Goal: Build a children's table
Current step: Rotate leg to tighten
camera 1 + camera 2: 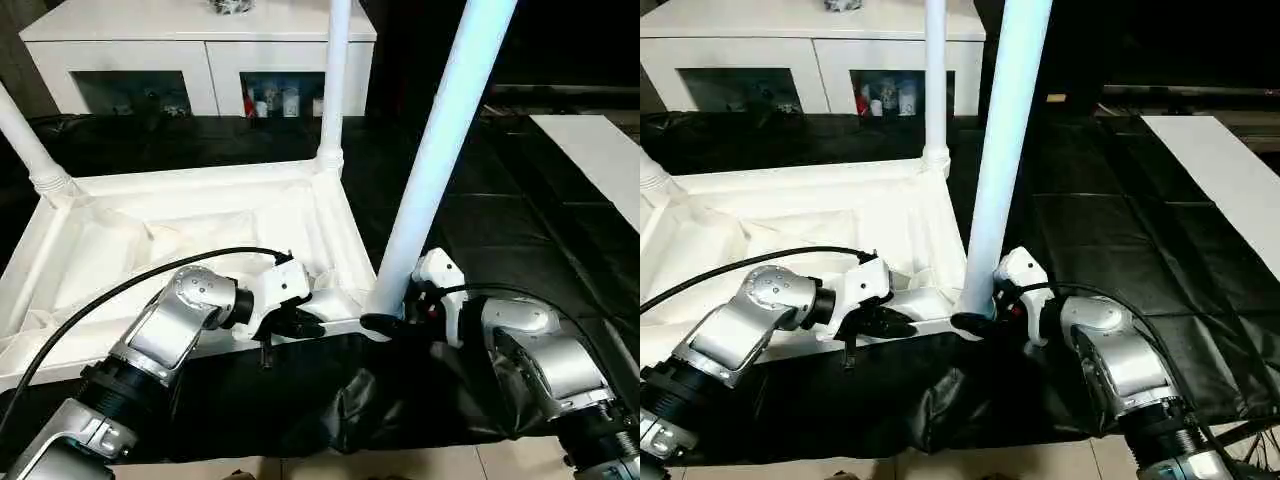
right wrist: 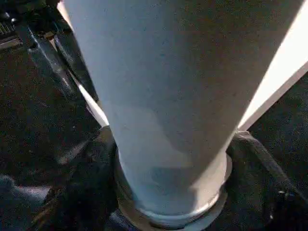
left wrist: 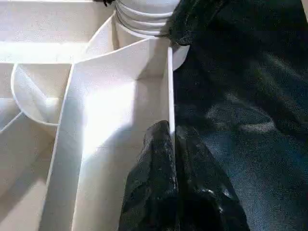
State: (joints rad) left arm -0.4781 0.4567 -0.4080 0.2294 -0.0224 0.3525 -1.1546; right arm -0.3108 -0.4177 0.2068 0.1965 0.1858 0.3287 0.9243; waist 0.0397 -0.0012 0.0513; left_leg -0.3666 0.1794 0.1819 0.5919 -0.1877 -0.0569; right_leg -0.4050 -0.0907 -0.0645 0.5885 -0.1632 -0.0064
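Bright overhead light glares off the white tabletop [image 1: 200,230]; the black floor mat [image 1: 500,250] stays dim, and the near leg [image 2: 163,96] blurs.

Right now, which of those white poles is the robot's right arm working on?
Find the upturned white tabletop on the black floor. Three legs stand in its corners; the one you want is the nearest leg, leaning at the near right corner, with the right gripper around its base.

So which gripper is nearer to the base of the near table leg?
The right gripper: its fingers stand on both sides of the leg base. The left gripper is beside it, pinching the tabletop rim.
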